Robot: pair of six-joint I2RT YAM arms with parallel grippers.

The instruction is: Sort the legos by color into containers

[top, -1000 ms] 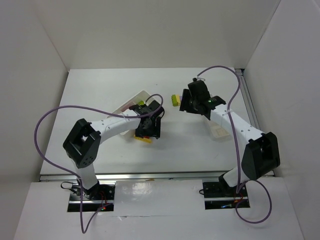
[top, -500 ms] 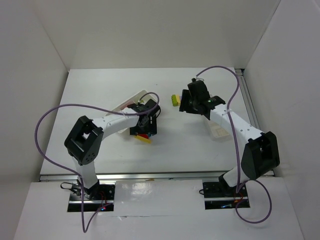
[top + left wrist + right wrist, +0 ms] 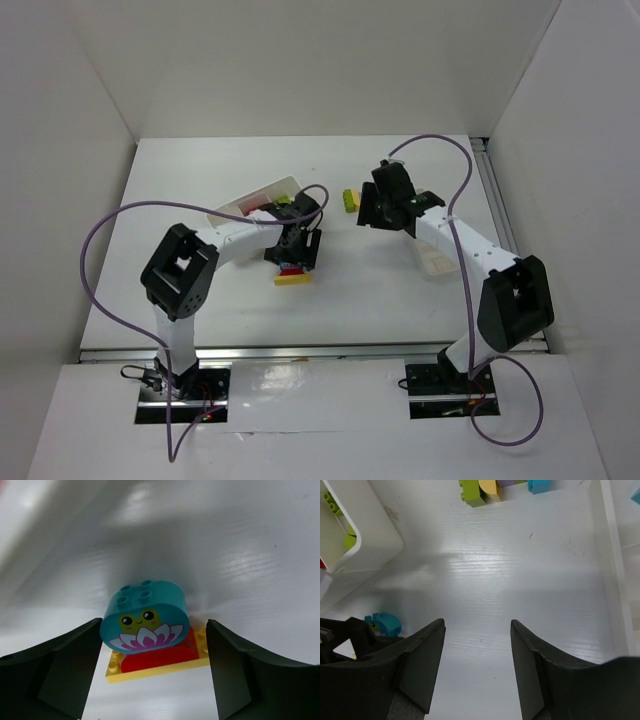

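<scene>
- The wide white tray (image 3: 250, 203) lay askew at the far left of the table (image 3: 380, 300). Red and lime bricks were inside it, and the lime pieces (image 3: 349, 541) sat in one end compartment.
- My left claw (image 3: 154, 647) hung just on the near side of that tray. It was released, its fingers (image 3: 60, 670) spread wide to either side of a small stack and gripping nothing.
- The stack stood on the table between those fingers. A rounded cyan brick (image 3: 145, 612) printed with a frog and a lotus sat on a red brick (image 3: 160, 656), which sat on a flat yellow plate (image 3: 150, 671). The left finger was right beside the cyan brick, and I could not tell whether they touched. There was no visible gap between the right finger and the plate.
- Further right and farther back, loose bricks lay in a row on the table: a lime-green brick (image 3: 472, 492), a yellow brick (image 3: 490, 487), a purple brick (image 3: 507, 482) and a second cyan piece (image 3: 537, 485). From above only the lime-green and yellow ones showed, the rest being hidden behind my right arm.
- My right claw (image 3: 477, 625) hovered near that row. It was also released, with only bare table between its fingers.
- The narrow tray (image 3: 610, 570) ran along the right side, partly beneath my right arm. A cyan scrap (image 3: 636, 497) showed beyond its rim, cut off by the frame edge, and I could not tell whether it lay inside.
</scene>
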